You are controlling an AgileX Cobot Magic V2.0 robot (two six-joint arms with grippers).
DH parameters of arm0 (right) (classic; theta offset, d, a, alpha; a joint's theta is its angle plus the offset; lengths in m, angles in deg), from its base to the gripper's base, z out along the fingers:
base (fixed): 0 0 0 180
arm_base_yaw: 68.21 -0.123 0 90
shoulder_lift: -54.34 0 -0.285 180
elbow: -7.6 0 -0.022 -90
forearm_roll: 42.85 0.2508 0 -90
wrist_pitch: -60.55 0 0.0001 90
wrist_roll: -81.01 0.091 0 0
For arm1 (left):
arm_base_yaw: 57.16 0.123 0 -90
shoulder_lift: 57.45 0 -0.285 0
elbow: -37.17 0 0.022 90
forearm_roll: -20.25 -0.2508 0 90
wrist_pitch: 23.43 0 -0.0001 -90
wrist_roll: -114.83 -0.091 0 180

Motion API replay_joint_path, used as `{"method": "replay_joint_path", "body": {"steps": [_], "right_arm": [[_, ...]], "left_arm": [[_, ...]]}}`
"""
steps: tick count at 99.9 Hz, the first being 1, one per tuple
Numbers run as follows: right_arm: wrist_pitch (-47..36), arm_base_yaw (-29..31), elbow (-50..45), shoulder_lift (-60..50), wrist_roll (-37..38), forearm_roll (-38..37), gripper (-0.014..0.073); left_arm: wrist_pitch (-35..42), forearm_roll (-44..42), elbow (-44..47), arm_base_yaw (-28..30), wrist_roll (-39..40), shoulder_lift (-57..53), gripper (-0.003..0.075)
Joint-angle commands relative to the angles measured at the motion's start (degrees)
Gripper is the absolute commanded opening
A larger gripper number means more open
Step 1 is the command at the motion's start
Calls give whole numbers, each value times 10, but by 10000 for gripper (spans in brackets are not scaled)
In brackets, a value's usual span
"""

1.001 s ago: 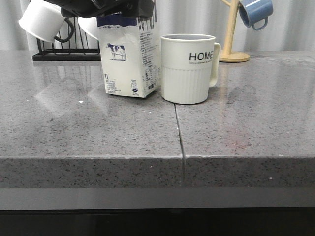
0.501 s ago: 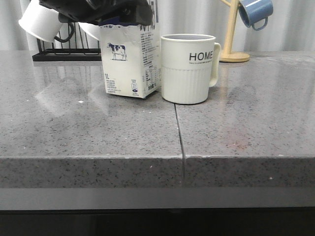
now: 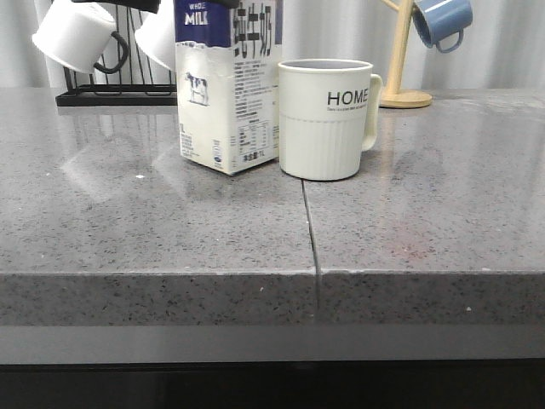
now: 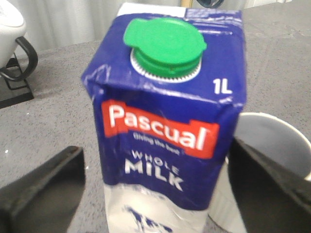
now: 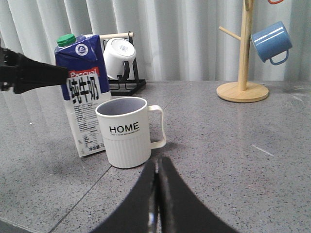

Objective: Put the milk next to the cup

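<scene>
Left gripper (image 4: 155, 189): jaws spread wide, one dark finger on each side of the Pascual whole milk carton (image 4: 167, 116), a clear gap between only the left finger and the carton's side, nothing held
Milk carton: between the left fingers, standing upright on the grey stone countertop (image 3: 170, 230); dark blue top with green screw cap (image 4: 164, 46), cream-white lower body with a small cow picture and large Chinese characters on one side
Cup: the cream-white HOME mug (image 3: 326, 118) stands just beside the carton, past the left gripper's finger on that side; ribbed lower half, handle turned away from the carton; whether the two touch cannot be told
Right gripper (image 5: 158, 194): fingers pressed together with nothing between them, hovering well above the countertop, the mug and carton ahead of it and apart from it
Beyond the carton: white mugs with black handles (image 3: 81, 38) hang on a black wire rack (image 3: 111, 95)
Farther off, to the right gripper's side: a blue mug (image 5: 272, 42) hangs on a wooden mug tree (image 5: 241, 73)
</scene>
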Motion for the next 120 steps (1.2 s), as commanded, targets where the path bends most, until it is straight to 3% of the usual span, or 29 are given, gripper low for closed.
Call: {"method": "replay_joint_path", "body": {"steps": [1,30,54,88,120], "right_arm": [[-43,0,15,7,-1,-7,-66],[-43,0,15,7,-1,-7,-66],[-43,0,15,7,-1,-7,-66],[-43,0,15,7,-1,-7,-66],[-43,0,15,7,-1,-7,-66]], "left_arm": [[43,-1,10,-1,1,-46,444],[43,-7,99,57,1,-160,-24],[26,-19,158,145,1,-277,-21],[-139,-81,181,270,1,-416,-21],[-147,-66,256,310,4,-535,-20]]}}
